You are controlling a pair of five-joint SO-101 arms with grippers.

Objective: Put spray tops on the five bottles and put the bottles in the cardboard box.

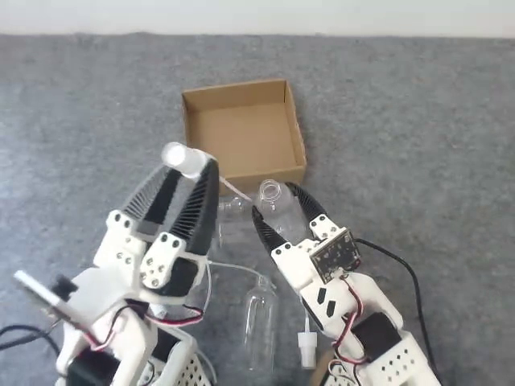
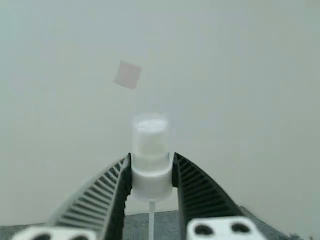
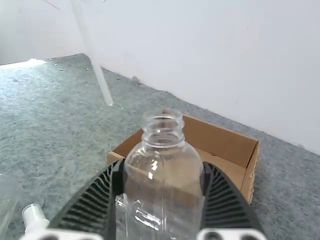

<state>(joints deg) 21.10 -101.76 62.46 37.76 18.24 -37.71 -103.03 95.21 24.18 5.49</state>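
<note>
My left gripper (image 1: 190, 172) is raised and shut on a white spray top (image 1: 184, 158), near the front-left corner of the cardboard box (image 1: 241, 95). In the left wrist view the spray top (image 2: 149, 152) sits upright between the fingers (image 2: 112, 192), its thin tube pointing down. My right gripper (image 1: 273, 211) is shut on a clear open-necked bottle (image 1: 271, 193), held upright just in front of the box. The right wrist view has that bottle (image 3: 161, 167) between the fingers (image 3: 97, 197), the box (image 3: 227, 145) behind it, and the dip tube (image 3: 94, 60) hanging above and to one side.
A second clear bottle (image 1: 260, 320) lies on the grey carpet between the arms, with a loose spray top (image 1: 306, 346) beside it. Another clear bottle (image 1: 232, 211) lies between the two grippers. The box interior holds nothing.
</note>
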